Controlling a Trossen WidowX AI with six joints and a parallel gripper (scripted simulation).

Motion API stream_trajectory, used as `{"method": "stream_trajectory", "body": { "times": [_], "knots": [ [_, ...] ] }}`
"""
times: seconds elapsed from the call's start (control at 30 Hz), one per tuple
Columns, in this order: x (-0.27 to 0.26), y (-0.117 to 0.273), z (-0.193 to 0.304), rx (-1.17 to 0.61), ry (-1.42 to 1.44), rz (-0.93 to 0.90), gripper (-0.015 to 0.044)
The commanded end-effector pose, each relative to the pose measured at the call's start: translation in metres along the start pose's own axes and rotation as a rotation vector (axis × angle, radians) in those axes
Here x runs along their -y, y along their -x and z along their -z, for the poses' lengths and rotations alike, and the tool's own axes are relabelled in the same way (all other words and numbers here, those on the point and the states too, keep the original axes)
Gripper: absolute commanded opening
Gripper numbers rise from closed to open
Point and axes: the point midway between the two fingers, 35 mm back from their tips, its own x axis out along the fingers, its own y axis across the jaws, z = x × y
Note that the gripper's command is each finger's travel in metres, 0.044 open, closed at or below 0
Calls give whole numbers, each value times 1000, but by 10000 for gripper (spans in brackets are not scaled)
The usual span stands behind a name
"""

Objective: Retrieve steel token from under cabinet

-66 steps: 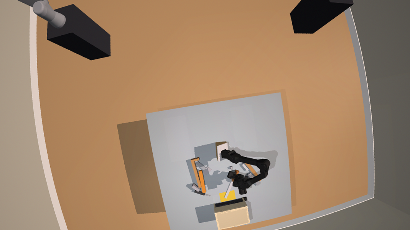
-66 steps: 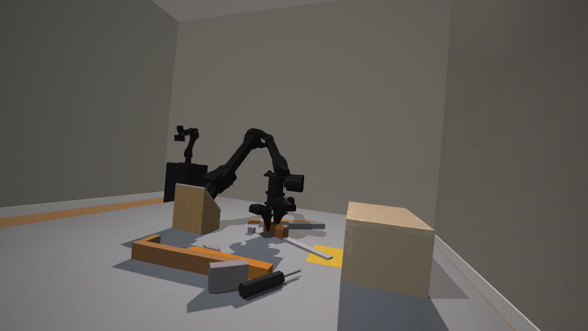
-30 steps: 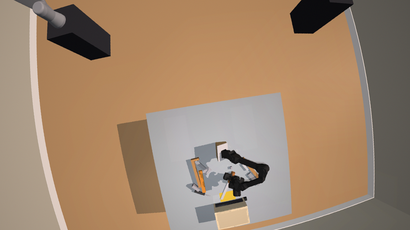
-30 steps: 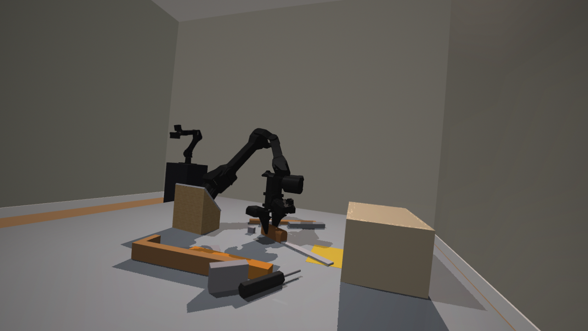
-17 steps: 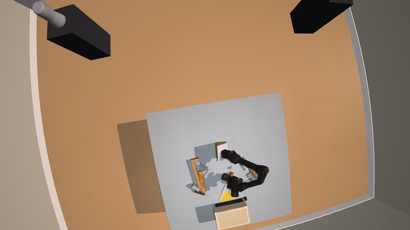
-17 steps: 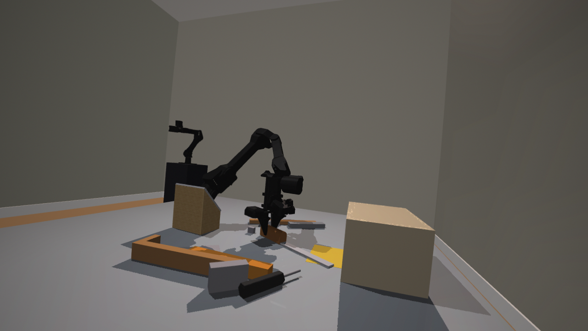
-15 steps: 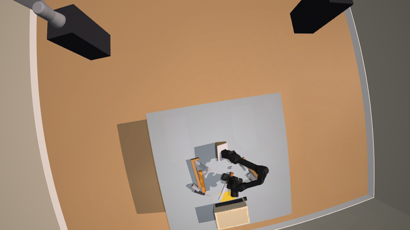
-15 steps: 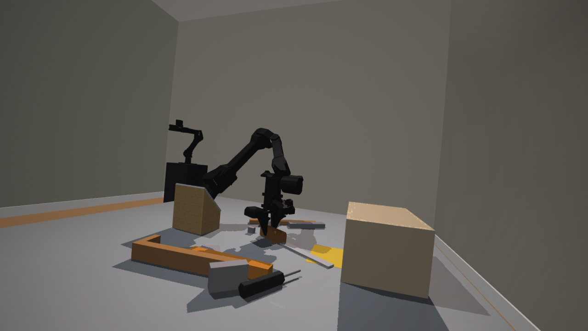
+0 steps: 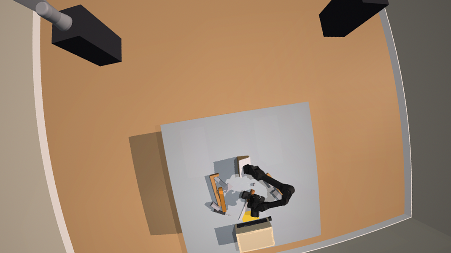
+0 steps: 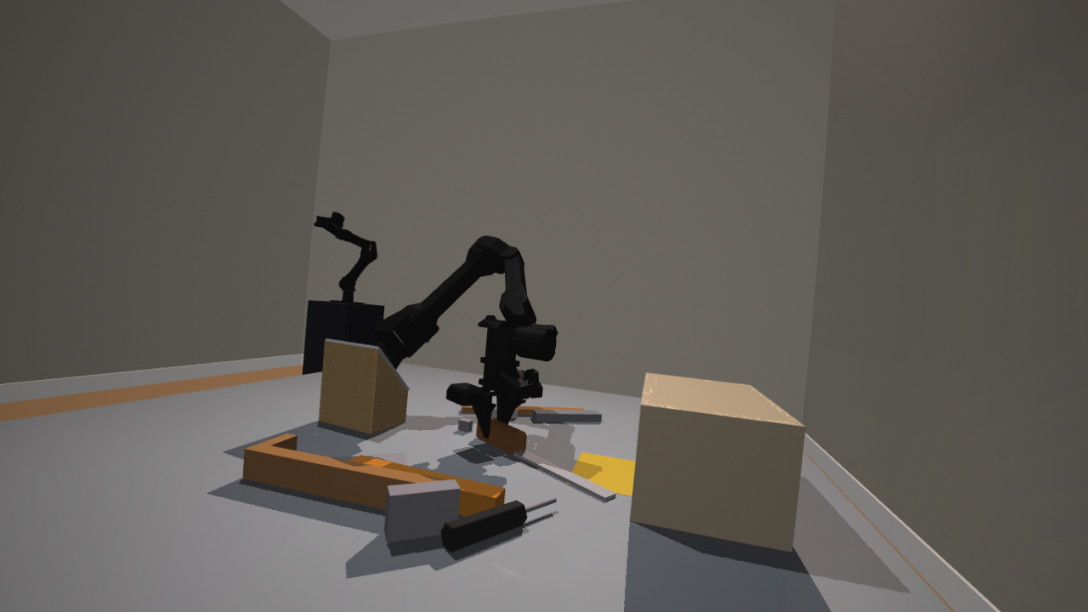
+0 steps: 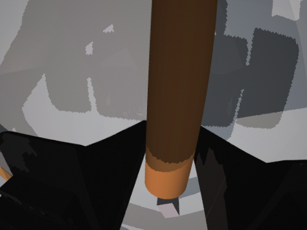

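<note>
My gripper is shut on the orange-brown round handle of a tool, low over the table. The tool's long flat grey blade reaches toward the cabinet. Its tip is outside, beside the yellow marked area, on the side nearer the exterior camera. The cabinet's dark vent strip faces the marked area. I cannot see the steel token in any view. The gripper's arm hides part of the yellow area from above.
An orange angled bar, a grey block and a black-handled thin-shafted tool lie on the side nearer the exterior camera. A small grey cube lies behind the gripper. A grey bar lies on the far side.
</note>
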Motion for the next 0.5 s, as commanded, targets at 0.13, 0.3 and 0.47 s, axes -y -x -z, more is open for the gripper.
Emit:
{"method": "stream_trajectory", "body": {
  "times": [0.13,0.3,0.47],
  "knots": [
    [10,1,-5,4,-1,2,0],
    [15,1,-7,4,-1,2,0],
    [20,1,-9,4,-1,2,0]
  ]
}}
